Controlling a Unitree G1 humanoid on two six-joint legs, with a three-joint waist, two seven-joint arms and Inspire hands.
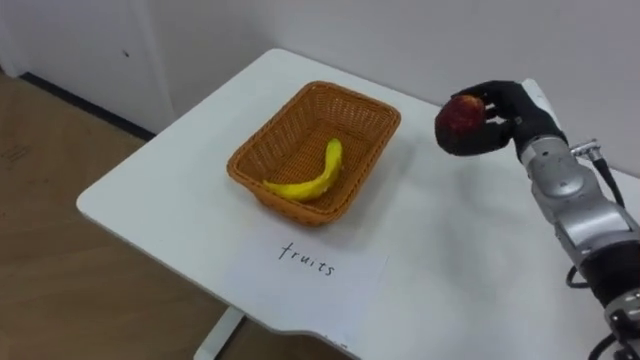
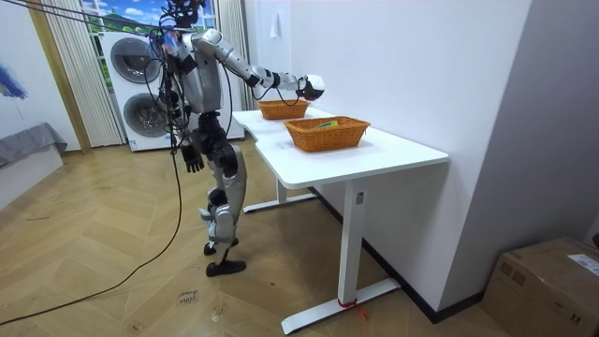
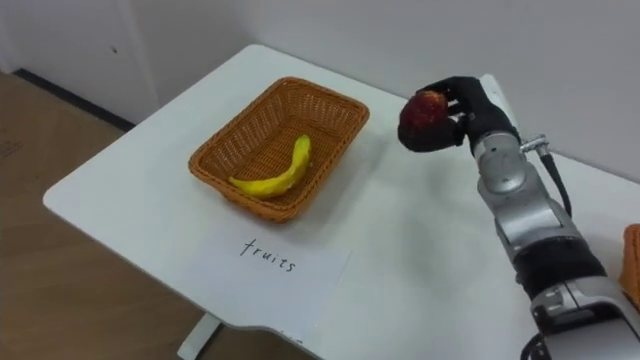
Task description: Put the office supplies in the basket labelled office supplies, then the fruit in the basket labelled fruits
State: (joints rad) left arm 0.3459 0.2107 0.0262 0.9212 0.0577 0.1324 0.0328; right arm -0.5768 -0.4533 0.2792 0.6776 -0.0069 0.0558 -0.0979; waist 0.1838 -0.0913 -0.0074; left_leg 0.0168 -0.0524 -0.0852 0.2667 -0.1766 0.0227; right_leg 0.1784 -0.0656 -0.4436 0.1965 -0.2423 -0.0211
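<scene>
The right hand [image 1: 510,112], curled round a dark red apple [image 1: 460,122], hovered to the right of the brown woven wicker basket [image 1: 268,132].

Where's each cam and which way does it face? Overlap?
Left eye view: on the head, looking down at the orange woven wicker basket holding a yellow banana on the white table; right hand, gripping a dark red apple, at right.
Right eye view: same head, slightly aside; same scene, same arm.
Room view: stands off in the room, facing the table; whole robot, left hand hanging.
Shared: basket, table in all.
</scene>
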